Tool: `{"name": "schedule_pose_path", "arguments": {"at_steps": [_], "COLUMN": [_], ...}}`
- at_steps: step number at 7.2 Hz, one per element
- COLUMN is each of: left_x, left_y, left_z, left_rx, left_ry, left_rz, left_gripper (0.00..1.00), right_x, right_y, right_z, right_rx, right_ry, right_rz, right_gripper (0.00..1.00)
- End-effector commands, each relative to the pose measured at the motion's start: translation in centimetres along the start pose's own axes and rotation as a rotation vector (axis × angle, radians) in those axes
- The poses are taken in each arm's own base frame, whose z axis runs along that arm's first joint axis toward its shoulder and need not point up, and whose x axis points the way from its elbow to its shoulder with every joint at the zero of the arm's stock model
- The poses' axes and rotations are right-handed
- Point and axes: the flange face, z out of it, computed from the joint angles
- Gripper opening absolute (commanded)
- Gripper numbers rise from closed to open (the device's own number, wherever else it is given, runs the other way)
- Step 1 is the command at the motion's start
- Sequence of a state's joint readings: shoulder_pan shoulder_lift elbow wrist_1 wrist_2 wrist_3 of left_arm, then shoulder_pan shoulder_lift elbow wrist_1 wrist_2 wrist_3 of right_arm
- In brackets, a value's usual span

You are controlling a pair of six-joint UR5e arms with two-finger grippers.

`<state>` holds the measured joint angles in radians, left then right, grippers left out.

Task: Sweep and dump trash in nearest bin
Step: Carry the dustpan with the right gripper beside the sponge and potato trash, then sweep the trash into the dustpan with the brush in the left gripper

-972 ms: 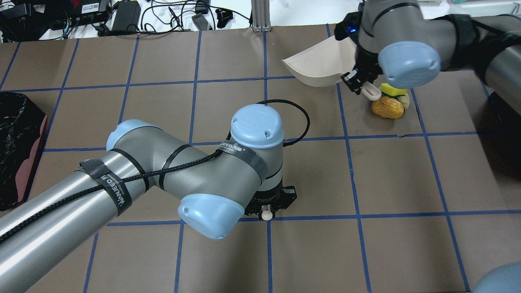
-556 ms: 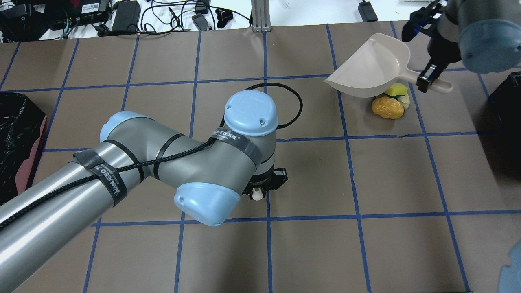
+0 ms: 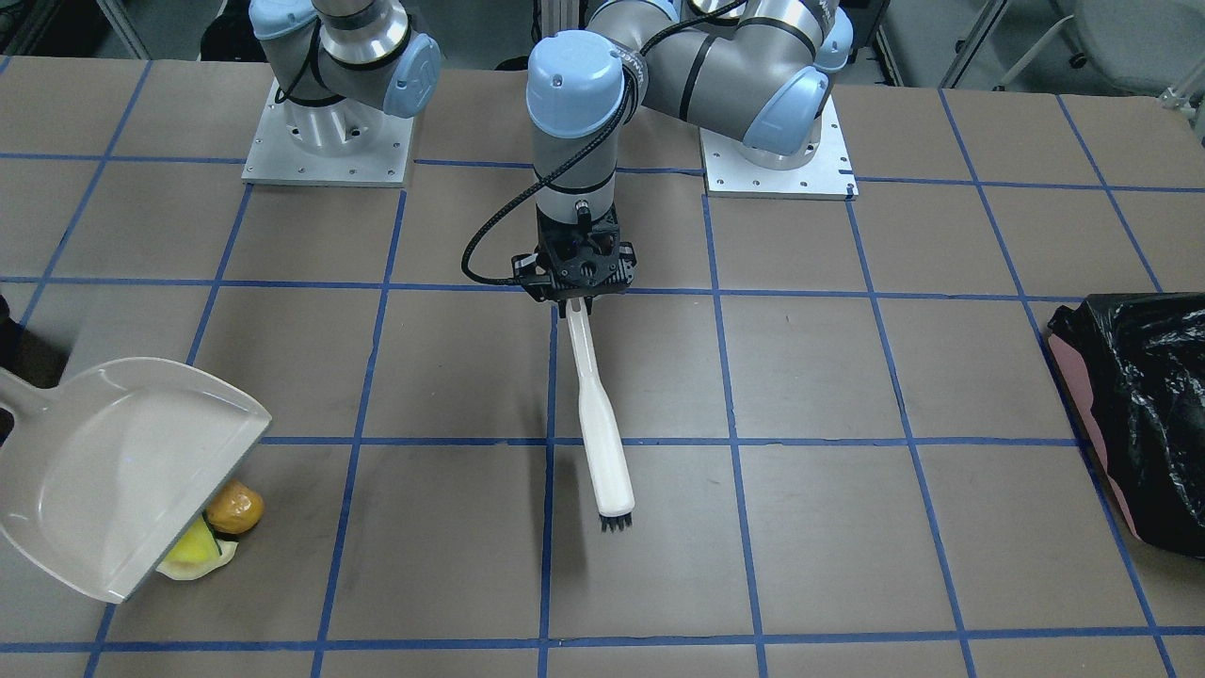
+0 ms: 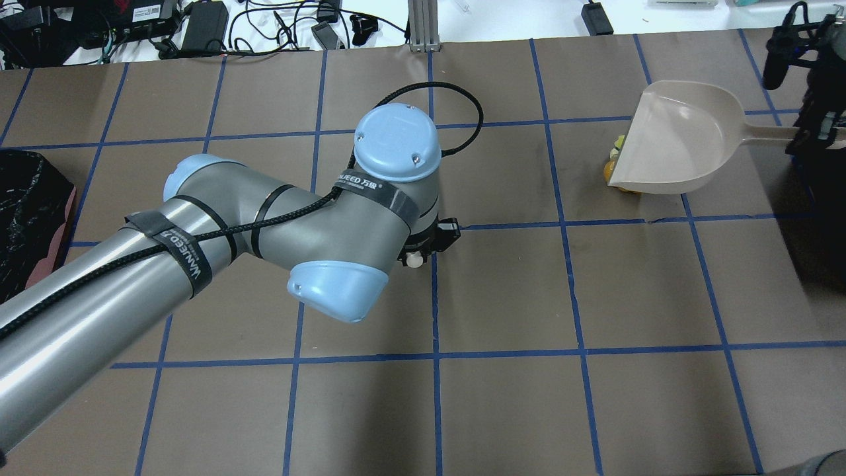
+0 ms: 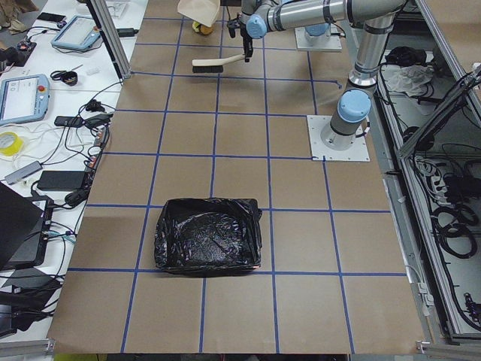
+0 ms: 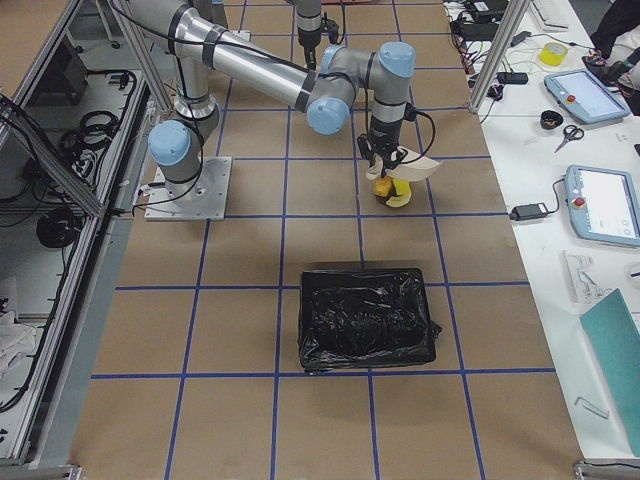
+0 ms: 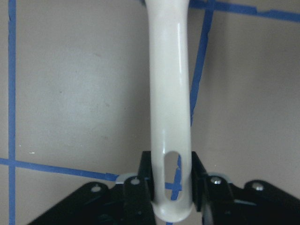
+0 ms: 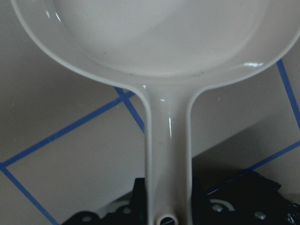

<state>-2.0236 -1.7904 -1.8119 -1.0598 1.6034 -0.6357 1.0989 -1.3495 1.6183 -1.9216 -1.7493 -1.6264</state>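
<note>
The trash lies at the table's right side: a golden-brown lump (image 3: pixel 233 507), a yellow sponge (image 3: pixel 193 546) and a pale scrap (image 3: pixel 205 568). A beige dustpan (image 4: pixel 681 139) hangs tilted over it and hides most of it in the overhead view, where only an edge of the trash (image 4: pixel 611 170) peeks out. My right gripper (image 8: pixel 168 206) is shut on the dustpan's handle (image 4: pixel 767 135). My left gripper (image 3: pixel 581 301) is shut on a white brush (image 3: pixel 602 443) over the table's middle, bristles pointing away from the robot, far from the trash.
A black-bagged bin (image 4: pixel 26 231) stands at the table's left edge, also seen in the front view (image 3: pixel 1139 405). Another black-bagged bin (image 6: pixel 365 315) stands at the right end, close to the trash. Blue tape lines grid the brown table. Cables and devices lie beyond the far edge.
My right arm has swung the dustpan rightward and turned it, so that it now covers most of the trash. My left arm has carried the brush farther from the robot's base.
</note>
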Motion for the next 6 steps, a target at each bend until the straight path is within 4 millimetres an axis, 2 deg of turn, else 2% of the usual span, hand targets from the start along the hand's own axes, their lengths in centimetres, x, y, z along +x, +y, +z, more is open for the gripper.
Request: {"name": "schedule_pose_path", "arguments": {"at_steps": [1,3,4,5,6], "left_x": [3.1,6.3,9.1,11.7,14.3], "left_y": [-3.5,-4.7,-4.3,-4.4,-4.6], "left_z": [-0.2,-0.1,-0.2,0.6,1.7], "left_rx": [-0.012,-0.017,-0.008,-0.019,-0.046], "left_ry": [0.074,0.111,0.125,0.143,0.172], "left_rz": [-0.046,-0.075,-0.072,-0.076,-0.053], "left_gripper": [0.00,0.00,0.00,0.00,0.00], "right_x": [1.8,4.3,5.0,5.7,5.7], "right_y": [7.4,8.5,9.1,8.9,8.8], "right_z": [0.9,4.2,5.6,7.4,8.2], "right_rx": [-0.015,-0.025,-0.027,-0.028,-0.025], "right_ry": [0.017,0.021,0.034,0.032,0.028], "right_rz": [-0.084,-0.132,-0.170,-0.185,-0.186], "right_gripper": [0.00,0.00,0.00,0.00,0.00]}}
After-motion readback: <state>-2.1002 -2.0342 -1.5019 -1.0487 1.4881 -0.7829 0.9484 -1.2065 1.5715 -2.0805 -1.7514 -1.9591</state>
